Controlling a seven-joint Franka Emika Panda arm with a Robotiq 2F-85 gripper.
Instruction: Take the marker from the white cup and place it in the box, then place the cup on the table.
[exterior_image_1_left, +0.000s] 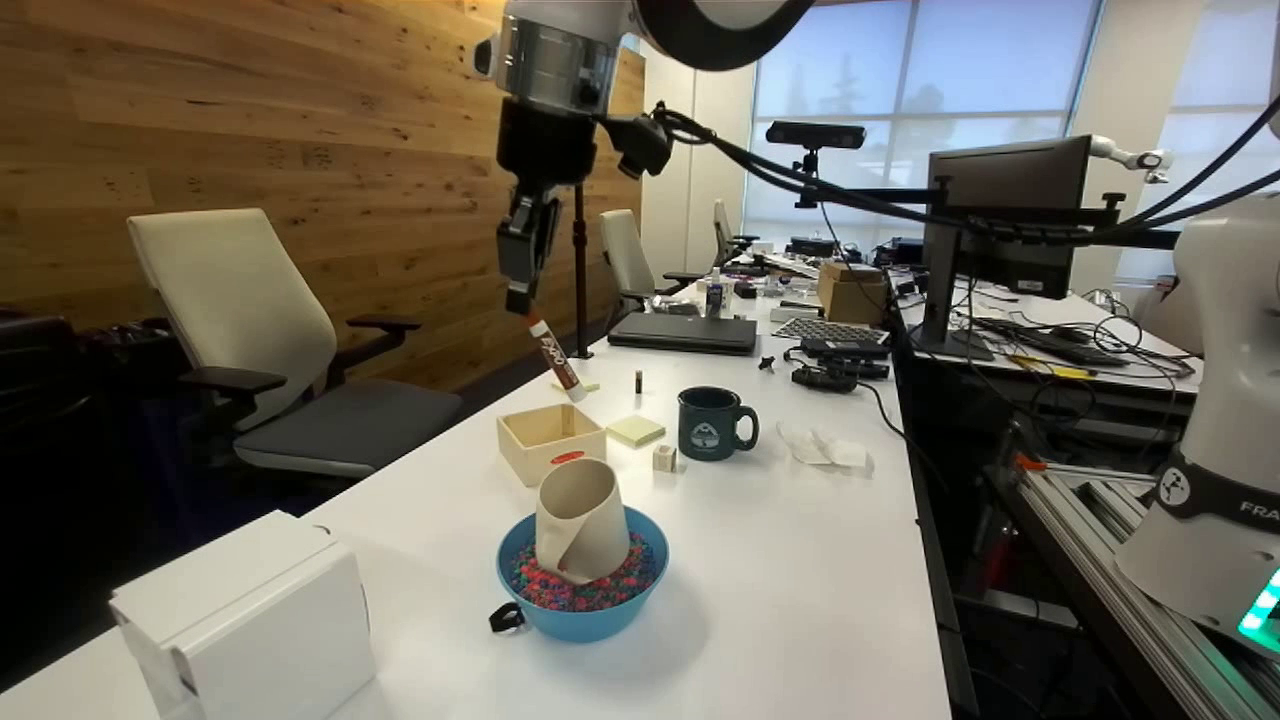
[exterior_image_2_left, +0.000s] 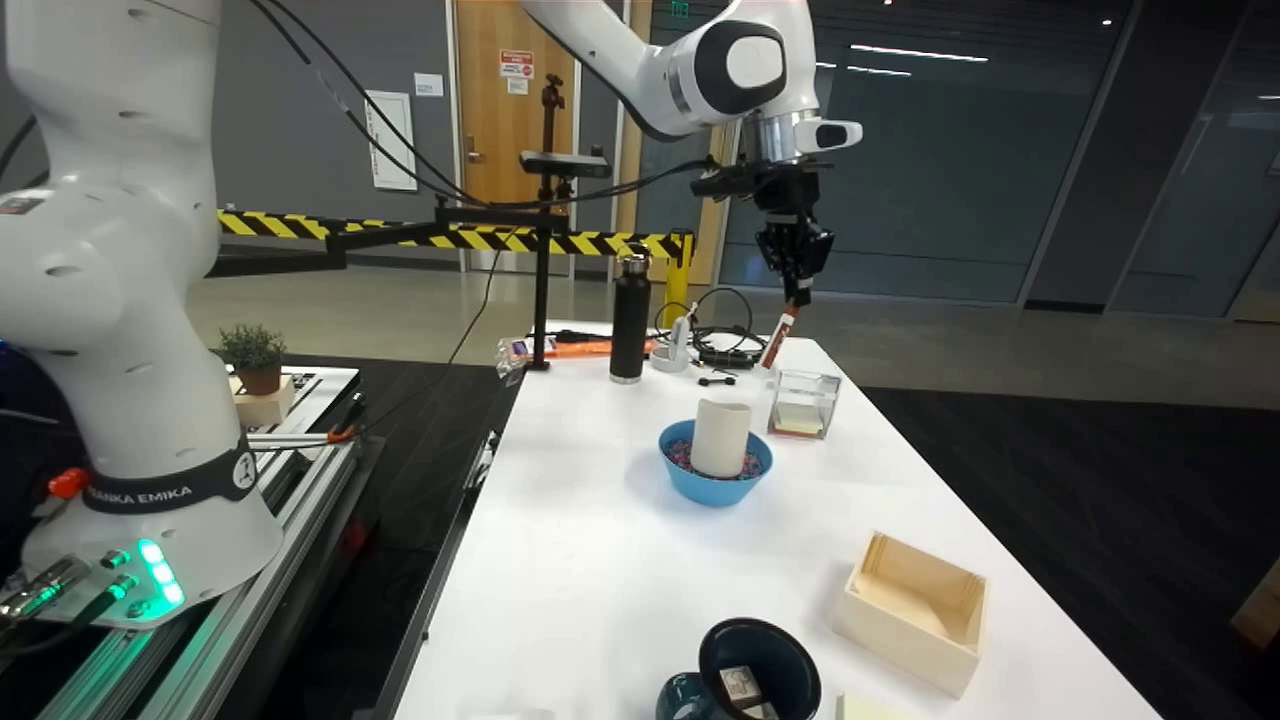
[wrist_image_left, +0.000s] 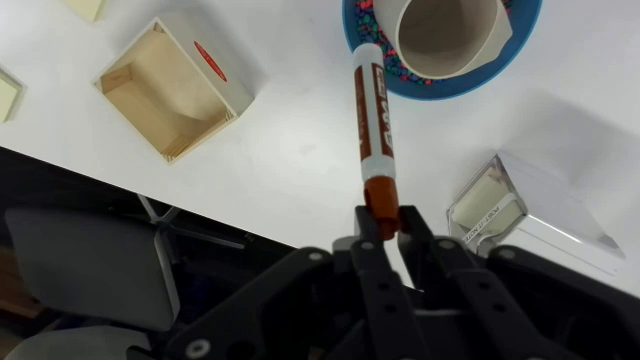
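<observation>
The fingers (wrist_image_left: 369, 224) pinched the marker (wrist_image_left: 374, 120) by its orange end — it likely needed centring over the box (wrist_image_left: 172, 85) before a low release.

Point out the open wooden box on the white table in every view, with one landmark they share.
In an exterior view: the wooden box, a little left of and below centre, beyond the blue bowl.
In an exterior view: the wooden box, lower right, closer up than the blue bowl.
Wrist view: the wooden box, upper left.
Shared landmark: the blue bowl with the white cup in it.
</observation>
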